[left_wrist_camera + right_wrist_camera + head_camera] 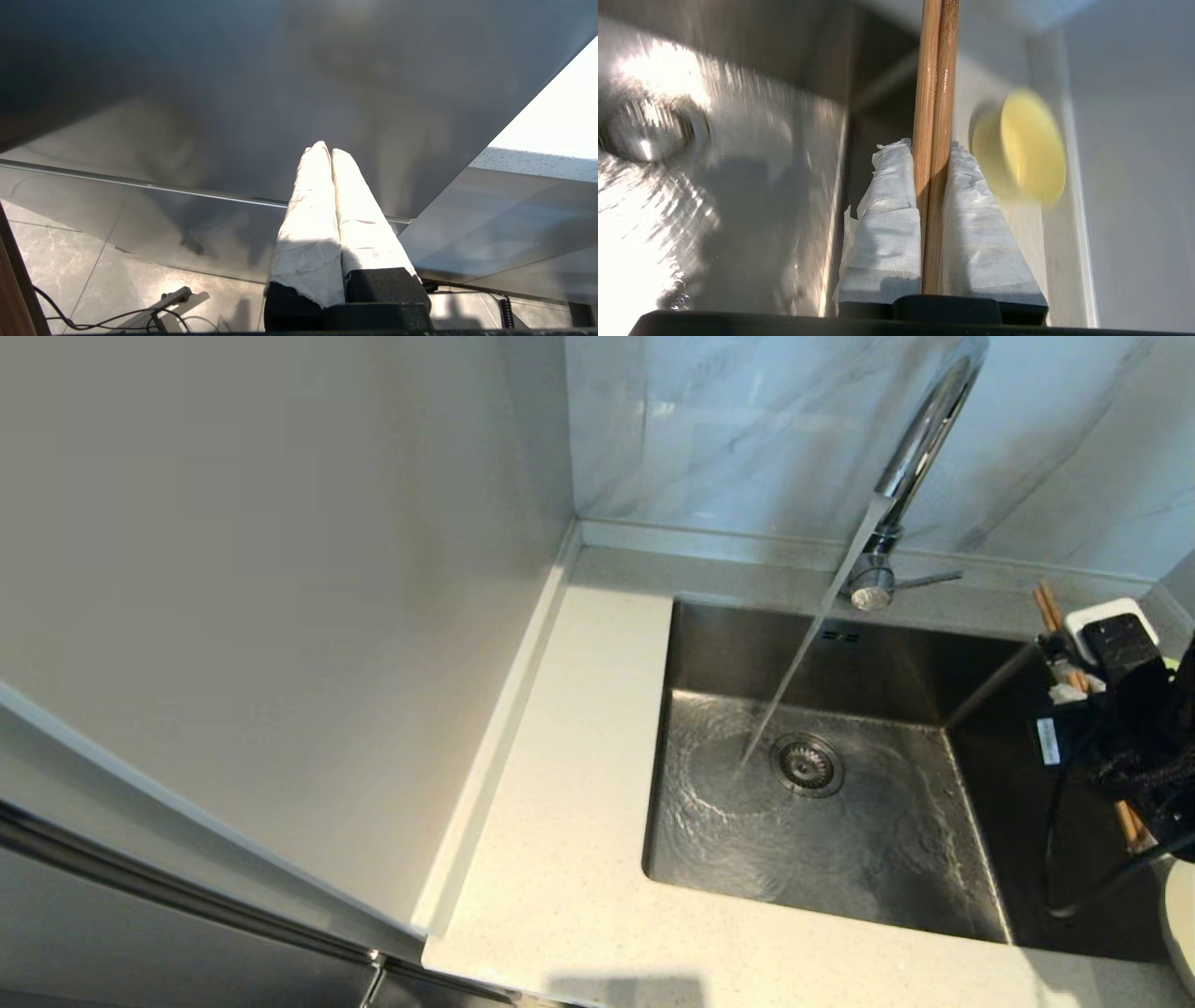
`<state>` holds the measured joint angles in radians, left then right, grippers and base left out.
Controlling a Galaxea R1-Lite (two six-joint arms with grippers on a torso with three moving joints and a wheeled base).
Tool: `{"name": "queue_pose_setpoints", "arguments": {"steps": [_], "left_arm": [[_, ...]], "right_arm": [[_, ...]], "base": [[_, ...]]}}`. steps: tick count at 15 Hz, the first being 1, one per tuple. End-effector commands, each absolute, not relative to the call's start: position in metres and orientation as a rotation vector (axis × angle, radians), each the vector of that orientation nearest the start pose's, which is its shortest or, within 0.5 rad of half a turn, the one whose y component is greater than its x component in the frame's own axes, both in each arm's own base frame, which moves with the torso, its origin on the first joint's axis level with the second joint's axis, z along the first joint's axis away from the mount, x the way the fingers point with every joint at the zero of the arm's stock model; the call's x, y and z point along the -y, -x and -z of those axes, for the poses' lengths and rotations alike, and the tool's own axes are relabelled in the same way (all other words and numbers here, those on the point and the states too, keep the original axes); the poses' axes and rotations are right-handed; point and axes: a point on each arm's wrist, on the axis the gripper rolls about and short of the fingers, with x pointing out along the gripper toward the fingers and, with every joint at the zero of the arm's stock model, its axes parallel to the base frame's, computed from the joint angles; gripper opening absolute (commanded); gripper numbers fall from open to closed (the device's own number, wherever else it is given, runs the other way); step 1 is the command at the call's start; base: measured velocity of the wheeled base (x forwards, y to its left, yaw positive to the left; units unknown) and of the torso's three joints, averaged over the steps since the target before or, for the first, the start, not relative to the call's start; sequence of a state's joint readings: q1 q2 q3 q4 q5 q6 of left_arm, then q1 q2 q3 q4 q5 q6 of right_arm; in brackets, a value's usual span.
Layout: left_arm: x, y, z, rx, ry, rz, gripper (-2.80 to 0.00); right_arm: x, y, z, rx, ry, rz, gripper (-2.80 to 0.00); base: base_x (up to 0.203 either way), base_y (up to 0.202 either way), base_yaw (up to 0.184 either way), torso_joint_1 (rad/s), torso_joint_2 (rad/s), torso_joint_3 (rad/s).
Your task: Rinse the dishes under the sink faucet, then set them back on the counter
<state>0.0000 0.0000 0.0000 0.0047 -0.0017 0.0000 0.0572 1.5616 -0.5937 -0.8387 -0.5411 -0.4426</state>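
The pair of wooden chopsticks (934, 93) should handle as light, stiff and thin, and wet wood against taped pads may slip or scissor apart, so a hold near mid-length with both sticks pressed side by side seems the safest grip. That is how the right gripper (933, 154) has them: its two white-wrapped fingers (892, 224) are closed on the pair, one pad on each side, the sticks running straight out past the fingertips. In the head view this gripper (1088, 686) is at the right edge of the sink (868, 859), apart from the water stream (803, 653) falling from the faucet (920, 439) near the drain strainer (807, 764). The pale-yellow bowl (1020, 147) sits on the counter (560, 803) beside the sink's right rim. The left gripper (331, 156) is parked away from the sink, fingers pressed together on nothing
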Motion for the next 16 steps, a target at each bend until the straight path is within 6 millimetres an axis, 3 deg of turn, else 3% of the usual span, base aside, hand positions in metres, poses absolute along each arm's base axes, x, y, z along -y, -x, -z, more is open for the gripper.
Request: {"name": "queue_pose_setpoints", "arguments": {"steps": [1, 2, 5, 6, 9, 11, 16], "left_arm": [[0.0, 0.023, -0.075, -0.005, 0.0, 0.002, -2.8], [0.0, 0.023, -0.075, -0.005, 0.0, 0.002, -2.8], [0.0, 0.023, -0.075, -0.005, 0.0, 0.002, -2.8], [0.0, 0.023, -0.075, -0.005, 0.0, 0.002, -2.8], [0.0, 0.023, -0.075, -0.005, 0.0, 0.002, -2.8], [0.0, 0.023, -0.075, -0.005, 0.0, 0.002, -2.8], [0.0, 0.023, -0.075, -0.005, 0.0, 0.002, -2.8]], "right_arm": [[-0.001, -0.251, -0.185, -0.254, 0.481, 0.454, -2.8], [0.0, -0.252, -0.198, -0.242, 0.475, 0.463, -2.8], [0.005, -0.253, -0.269, -0.134, 0.409, 0.516, -2.8], [0.013, -0.245, -0.277, -0.167, 0.406, 0.541, -2.8], [0.052, -0.195, -0.257, -0.524, 0.35, 0.601, -2.8], [0.067, -0.162, -0.257, -0.622, 0.202, 0.577, -2.8], [0.085, -0.139, -0.231, -0.703, -0.16, 0.473, -2.8]], "base": [[0.0, 0.0, 0.0, 0.0, 0.0, 0.0], [0.0, 0.0, 0.0, 0.0, 0.0, 0.0], [0.0, 0.0, 0.0, 0.0, 0.0, 0.0], [0.0, 0.0, 0.0, 0.0, 0.0, 0.0], [0.0, 0.0, 0.0, 0.0, 0.0, 0.0], [0.0, 0.0, 0.0, 0.0, 0.0, 0.0], [0.0, 0.0, 0.0, 0.0, 0.0, 0.0]]}}
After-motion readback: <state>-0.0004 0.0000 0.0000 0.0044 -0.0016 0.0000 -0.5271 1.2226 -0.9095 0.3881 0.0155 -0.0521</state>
